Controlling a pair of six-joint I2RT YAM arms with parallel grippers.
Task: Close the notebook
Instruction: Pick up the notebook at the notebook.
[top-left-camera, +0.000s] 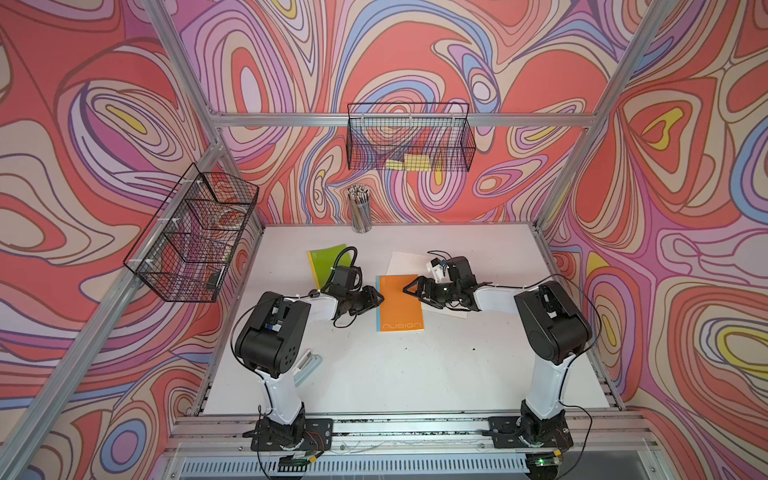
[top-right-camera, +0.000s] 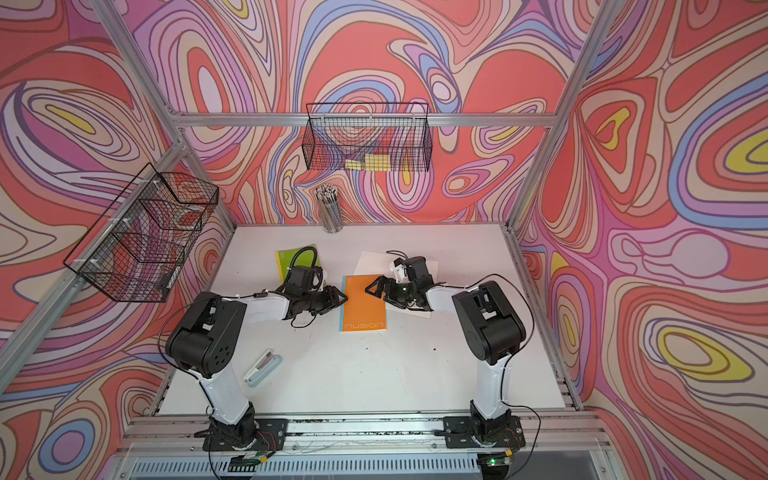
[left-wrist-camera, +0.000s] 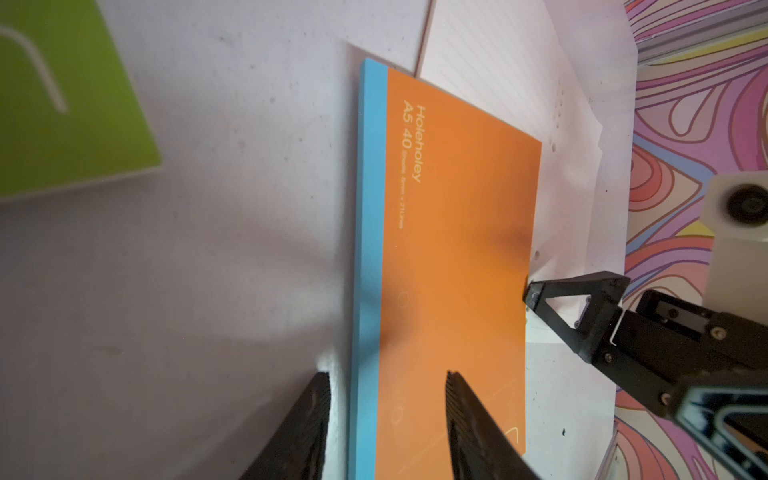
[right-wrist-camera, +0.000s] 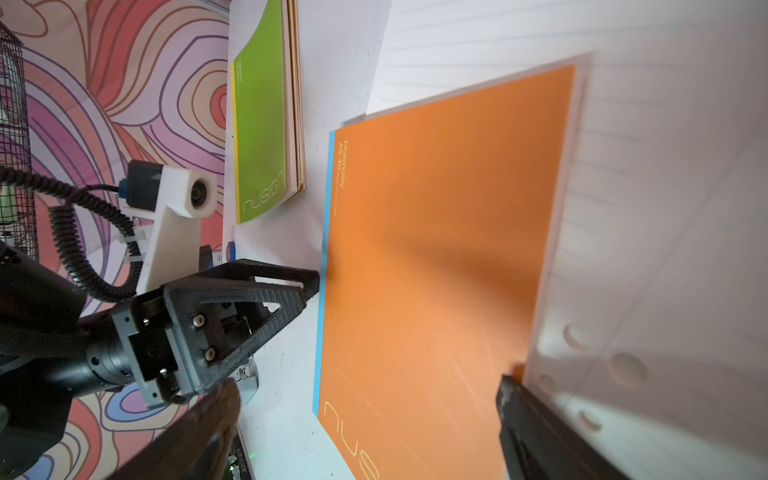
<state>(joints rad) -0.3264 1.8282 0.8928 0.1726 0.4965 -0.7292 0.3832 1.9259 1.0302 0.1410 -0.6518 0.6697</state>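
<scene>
- Lying flat mid-frame in both top views, the orange notebook (top-left-camera: 400, 303) looks already shut.
- Left gripper (left-wrist-camera: 387, 374), fingers half apart, straddles its blue spine (left-wrist-camera: 368, 249), gripping nothing.
- Right gripper (right-wrist-camera: 369, 384), fingers wide, sits at the opposite edge; only retreat seems left.

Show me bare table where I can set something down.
Free: the wide near patch of table between the orange notebook, the stapler and the near edge; also the far right corner beyond the loose sheets. Crowded: mid-table, green notebook to loose sheets.
</scene>
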